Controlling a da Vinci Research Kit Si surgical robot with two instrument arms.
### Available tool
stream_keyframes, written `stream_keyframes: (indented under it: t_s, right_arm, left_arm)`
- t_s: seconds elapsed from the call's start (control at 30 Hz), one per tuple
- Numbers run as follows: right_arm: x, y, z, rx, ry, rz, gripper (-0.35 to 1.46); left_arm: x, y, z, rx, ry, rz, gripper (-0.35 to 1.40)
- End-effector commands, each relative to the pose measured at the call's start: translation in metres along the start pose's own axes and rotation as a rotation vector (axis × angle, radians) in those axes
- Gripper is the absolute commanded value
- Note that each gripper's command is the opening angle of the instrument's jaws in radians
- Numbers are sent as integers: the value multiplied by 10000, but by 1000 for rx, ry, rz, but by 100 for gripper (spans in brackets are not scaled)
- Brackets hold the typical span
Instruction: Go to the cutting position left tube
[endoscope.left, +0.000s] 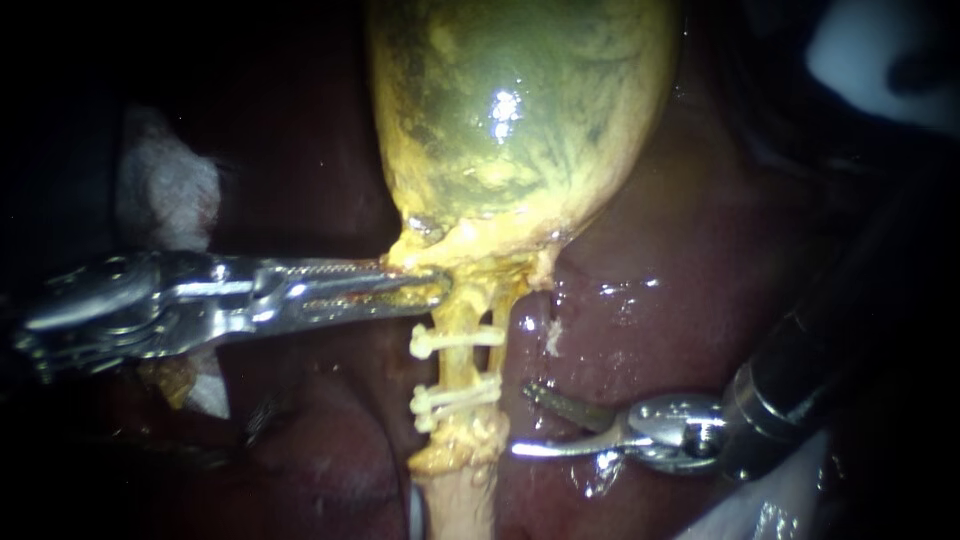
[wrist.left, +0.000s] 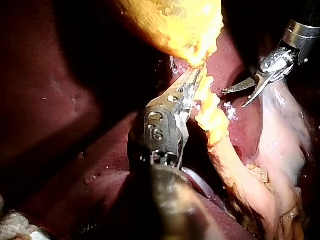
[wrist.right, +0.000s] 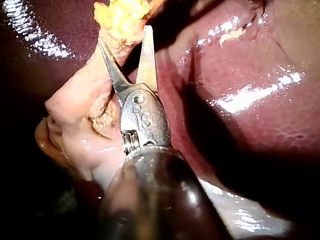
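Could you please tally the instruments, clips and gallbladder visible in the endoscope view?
Instruments: 2 (left instrument, right instrument)
Clips: 3 (upper clip, lower pair of clips)
Gallbladder: 1
Total: 6

One gallbladder (endoscope.left: 520, 120), one liver (endoscope.left: 700, 260), two instruments, the left instrument (endoscope.left: 432, 290) and the right instrument (endoscope.left: 520, 418), three white clips, one upper clip (endoscope.left: 455, 340) and two lower clips (endoscope.left: 455, 402) close together, one gauze wad (endoscope.left: 165, 190).
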Motion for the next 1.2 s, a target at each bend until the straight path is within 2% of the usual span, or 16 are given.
stream_keyframes:
  t_s: [0.03, 0.23, 0.43, 0.5, 0.63, 1.0, 1.2]
  right_arm:
    - [2, 0, 0, 9, 8, 11, 90]
    - [10, 3, 2, 34, 22, 38, 88]
    - [16, 7, 8, 50, 22, 41, 88]
    - [18, 6, 11, 61, 17, 42, 79]
    - [22, 8, 20, 62, 20, 42, 76]
    - [32, 38, 34, 51, 27, 44, 78]
    - [34, 45, 43, 45, 30, 45, 79]
  left_arm:
    - [-1, 1, 0, -8, -3, -5, -35]
    - [-3, 6, 3, -23, -21, -9, -35]
    - [-4, 8, 5, -29, -23, -7, -35]
    - [-5, 8, 6, -29, -23, -7, -35]
    - [-4, 8, 7, -28, -22, -7, -35]
    - [-2, 12, 6, -38, -26, -8, -35]
    - [-1, 13, 6, -42, -27, -9, -35]
